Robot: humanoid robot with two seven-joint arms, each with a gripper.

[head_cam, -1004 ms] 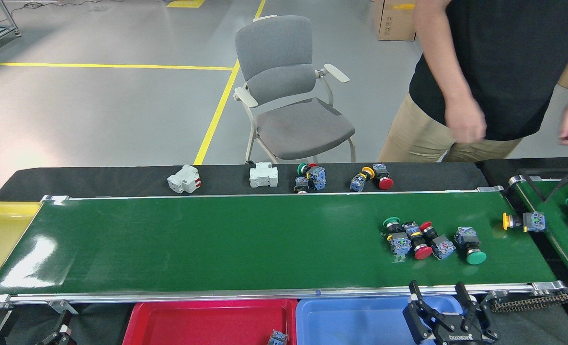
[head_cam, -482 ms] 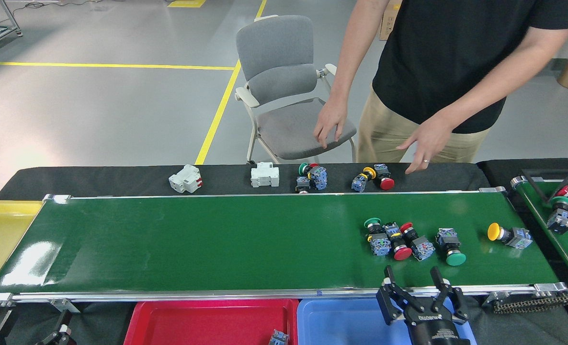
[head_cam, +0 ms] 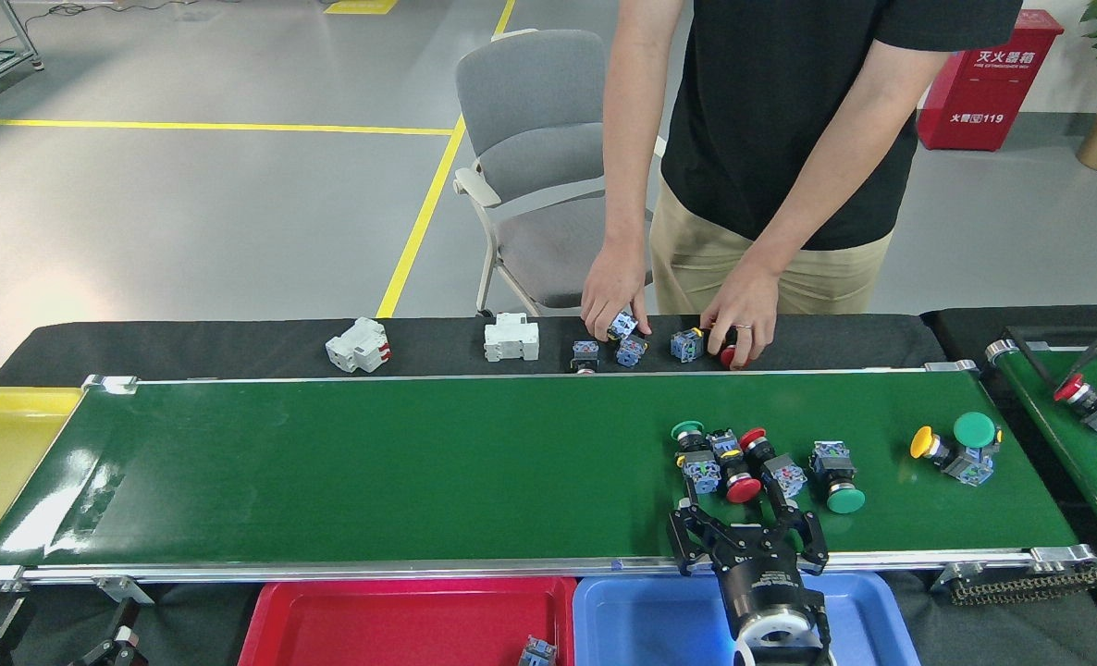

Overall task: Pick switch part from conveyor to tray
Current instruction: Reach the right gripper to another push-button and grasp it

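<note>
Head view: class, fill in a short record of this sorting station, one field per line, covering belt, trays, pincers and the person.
conveyor: green belt, switch parts clustered toward its right end
switch parts: push-buttons with green, red and yellow caps
right pincer: open, over the near belt edge, just short of the cluster
left pincer: at the bottom-left corner, state unclear
red tray: one small part at its lower right
blue tray: beside the red tray
person's hands: handling parts on the black cloth behind the belt

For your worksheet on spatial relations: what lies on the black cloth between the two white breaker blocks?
Nothing: in the head view, only bare black cloth separates the left breaker from the right breaker.
</note>
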